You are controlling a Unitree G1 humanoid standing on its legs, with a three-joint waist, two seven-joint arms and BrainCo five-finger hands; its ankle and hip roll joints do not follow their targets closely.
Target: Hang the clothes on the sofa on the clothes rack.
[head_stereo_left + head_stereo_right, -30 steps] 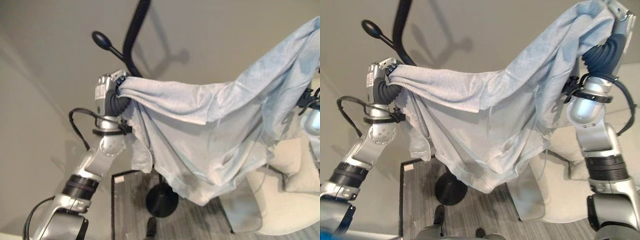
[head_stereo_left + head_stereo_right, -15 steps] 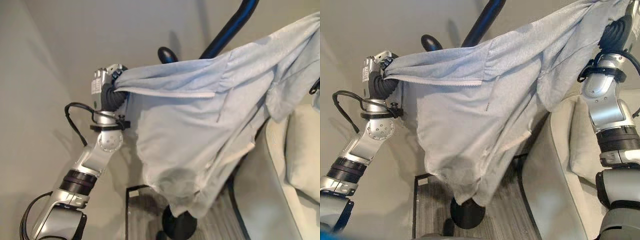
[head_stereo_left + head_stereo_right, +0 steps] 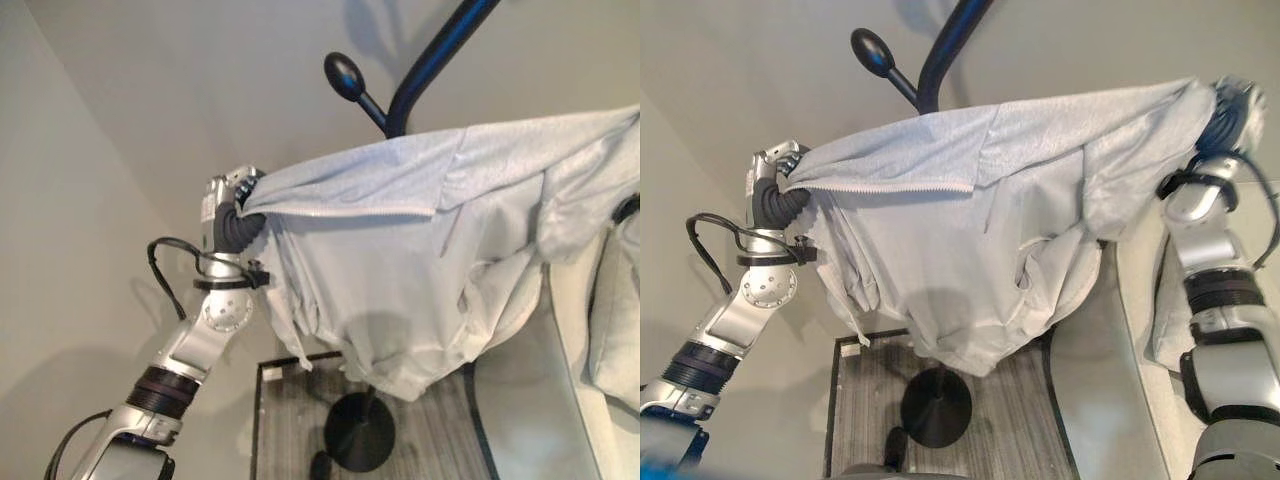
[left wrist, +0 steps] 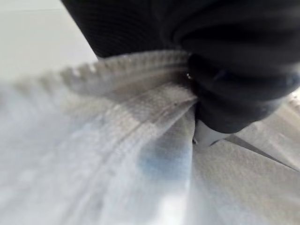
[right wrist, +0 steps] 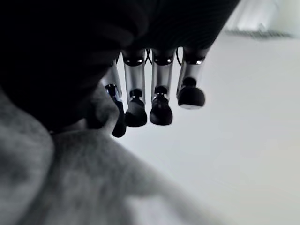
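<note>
Pale grey zip-up jacket (image 3: pixel 980 250), soft knit with a toothed zipper edge along the fold, is stretched wide and high between both raised hands, directly in front of the clothes rack (image 3: pixel 940 60). Rack: glossy black curved pole with a rounded knob-ended peg (image 3: pixel 872 50), round black disc base (image 3: pixel 937 412) on the striped grey floor (image 3: pixel 855 400).

Left hand (image 3: pixel 775 170) holds the jacket's left end; in the left wrist view a dark fingertip (image 4: pixel 234 98) pinches the zipper seam against the cloth. Right hand (image 3: pixel 1230 105) carries the jacket's right end; in the right wrist view its fingers (image 5: pixel 161 101) are curled, dark tips hooked down, grey cloth bunched against the palm side, though contact under the fabric is not fully visible.

Jacket's top edge runs nearly level, below the peg and crossing the pole. Lower hem sags in a loose bulge well above the base. Cream sofa (image 3: pixel 1110 380) sits close on the right, just beside the hanging cloth; bare beige wall (image 3: pixel 720 90) on the left.
</note>
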